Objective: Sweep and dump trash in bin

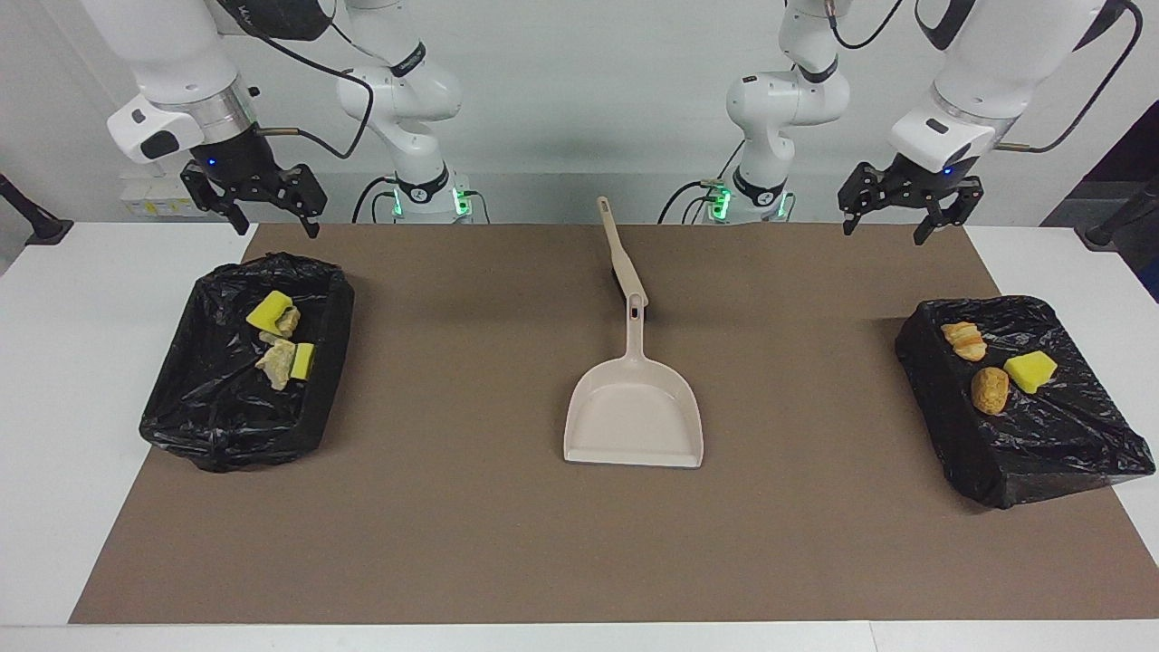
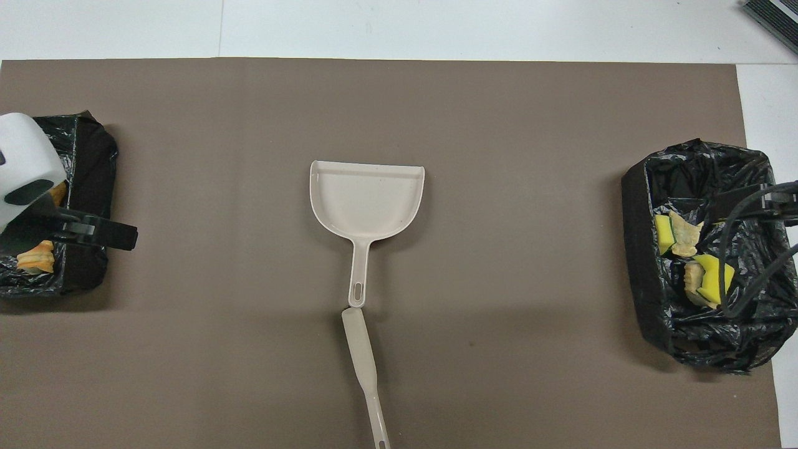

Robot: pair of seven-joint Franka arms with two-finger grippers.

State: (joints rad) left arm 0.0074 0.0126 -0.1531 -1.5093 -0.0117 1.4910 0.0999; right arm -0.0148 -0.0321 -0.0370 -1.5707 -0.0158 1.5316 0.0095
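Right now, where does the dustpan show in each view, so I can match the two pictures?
Facing view: the dustpan lies mid-mat, its handle pointing up toward the robots.
Overhead view: the dustpan sits mid-picture, its handle pointing down.
Shared landmark: the brush lies at the handle's tip, nearer to the robots.

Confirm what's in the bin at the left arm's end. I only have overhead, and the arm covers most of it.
Observer: That bin holds three scraps: a brown lump, a yellow sponge piece and a ridged orange-beige chunk.
Operator: Is the left pincer down in it?
Observer: No. The left pincer hangs open, high over the table at that end, touching nothing.
Operator: Right pincer? I see only cables.
Observer: The right pincer hangs open too, high over its own end of the table, holding nothing.
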